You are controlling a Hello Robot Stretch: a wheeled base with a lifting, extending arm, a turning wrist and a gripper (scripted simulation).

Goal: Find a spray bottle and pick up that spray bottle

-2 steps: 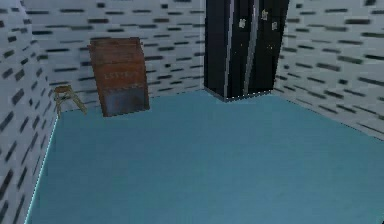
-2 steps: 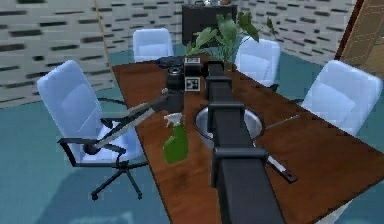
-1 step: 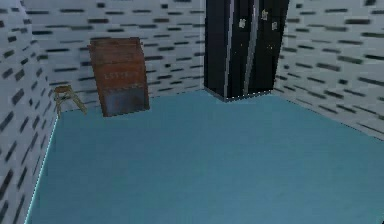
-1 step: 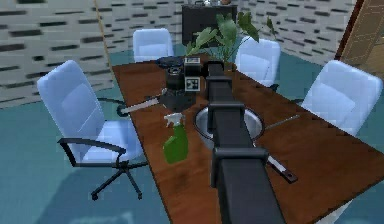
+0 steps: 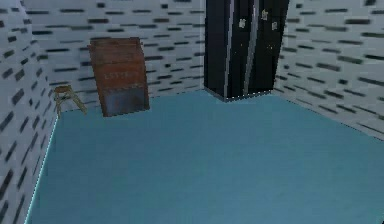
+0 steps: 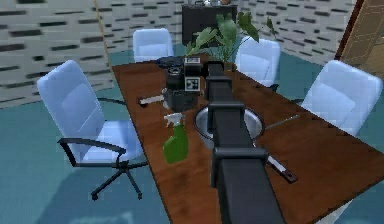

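Note:
A green spray bottle point(image 6: 176, 143) stands on the brown wooden table point(image 6: 310, 160), close to the table's near-left edge. It is just left of the dark arm bar point(image 6: 232, 140), which reaches out over the tabletop. At the arm's far end are the white marker squares, with the gripper point(image 6: 163, 96) beside them, farther out than the bottle. Small dark items lie on the table around the gripper, so I cannot tell whether it holds anything.
Pale blue office chairs point(image 6: 88, 110) ring the table, and a leafy plant point(image 6: 225, 35) stands at its far end. A grey round dish point(image 6: 255, 125) lies under the arm. In the forward view there is teal floor, a brown cabinet point(image 5: 120, 72), a black fridge point(image 5: 245, 45) and a small stool point(image 5: 66, 97).

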